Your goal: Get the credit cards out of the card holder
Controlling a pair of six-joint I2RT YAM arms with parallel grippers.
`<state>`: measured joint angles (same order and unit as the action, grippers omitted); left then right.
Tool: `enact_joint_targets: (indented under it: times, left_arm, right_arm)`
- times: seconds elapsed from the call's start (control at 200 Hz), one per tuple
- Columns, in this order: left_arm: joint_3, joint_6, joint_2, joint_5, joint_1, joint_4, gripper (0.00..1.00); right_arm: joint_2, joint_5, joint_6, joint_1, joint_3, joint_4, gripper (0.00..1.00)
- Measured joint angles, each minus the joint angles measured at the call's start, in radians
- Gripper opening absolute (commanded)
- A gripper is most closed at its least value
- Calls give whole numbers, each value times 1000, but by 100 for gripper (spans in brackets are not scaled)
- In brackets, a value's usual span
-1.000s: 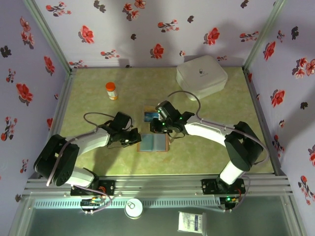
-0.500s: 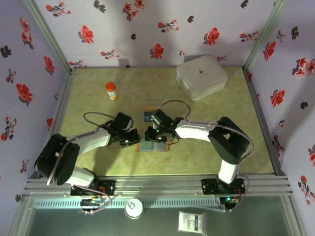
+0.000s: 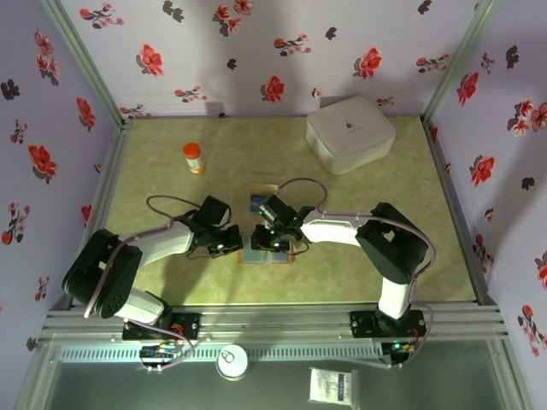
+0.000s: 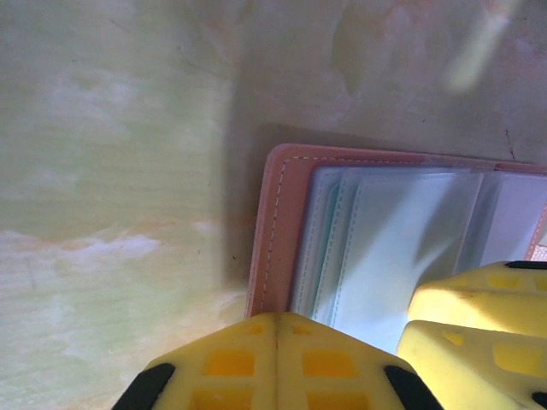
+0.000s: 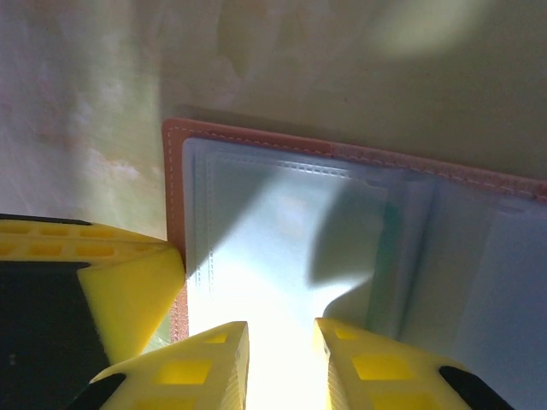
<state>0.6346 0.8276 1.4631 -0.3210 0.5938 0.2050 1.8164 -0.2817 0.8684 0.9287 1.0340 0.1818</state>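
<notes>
The card holder (image 3: 275, 251) lies open on the green table, brown rim around blue-grey clear sleeves (image 5: 282, 231). My left gripper (image 4: 275, 318) is shut, its tip pressed on the holder's left rim (image 4: 272, 222). My right gripper (image 5: 280, 342) hovers low over the left sleeve page with its jaws a little apart and nothing between them. In the top view the right gripper (image 3: 263, 238) is over the holder and the left gripper (image 3: 237, 243) is at its left edge. Two credit cards (image 3: 259, 199), one blue and one yellowish, lie on the table just behind the holder.
An orange pill bottle (image 3: 194, 157) stands at the back left. A big white rounded box (image 3: 349, 132) sits at the back right. Flowered walls close off three sides. In the right wrist view, the left gripper's yellow finger (image 5: 128, 282) is close beside my right fingers.
The right gripper has come from the cards behind the holder forward and left over the open holder, its jaws parting slightly. The left gripper has stayed put.
</notes>
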Motion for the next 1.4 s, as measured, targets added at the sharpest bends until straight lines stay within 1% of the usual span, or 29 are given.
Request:
enact_joint_targets:
  times: [0.455, 0.8, 1.095, 1.255, 1.4]
  left_arm:
    - [0, 0, 6, 0, 0, 3, 0]
    - [0, -3, 7, 0, 0, 8, 1]
    - [40, 7, -82, 6, 4, 46, 10]
    - [61, 31, -86, -2, 29, 31, 20]
    - [61, 53, -56, -13, 55, 5, 29]
  right_arm:
    - [-31, 46, 0, 0, -22, 31, 26]
    - [-67, 35, 0, -6, -87, -35, 25]
    - [-100, -29, 8, -37, -186, -177, 24]
    - [-109, -64, 24, -60, -235, -251, 24]
    - [-115, -94, 41, -80, -269, -312, 24]
